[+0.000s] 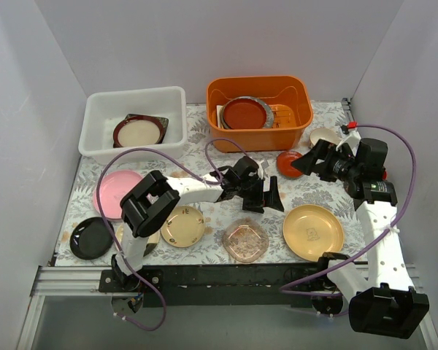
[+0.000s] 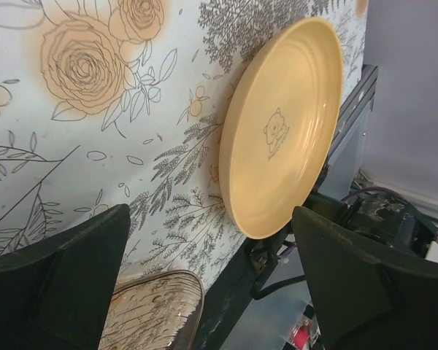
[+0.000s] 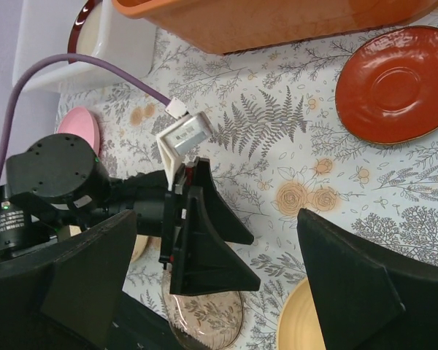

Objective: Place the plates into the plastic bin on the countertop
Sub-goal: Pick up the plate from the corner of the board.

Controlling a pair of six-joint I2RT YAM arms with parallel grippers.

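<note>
From above, the left gripper (image 1: 263, 193) hangs open and empty over the countertop (image 1: 306, 193), with the gold plate (image 1: 313, 232) near its right and the plastic bin (image 1: 135, 92) well apart at back left. Its wrist view frames that plate between spread fingers (image 2: 66, 277). In the right wrist view, the right gripper (image 3: 217, 213) gapes empty, and the small red plate (image 3: 394, 84) seemingly lies just ahead.

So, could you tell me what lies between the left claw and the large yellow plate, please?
Only bare countertop separates the left claw from the large yellow plate; the left wrist view shows it best.
</note>
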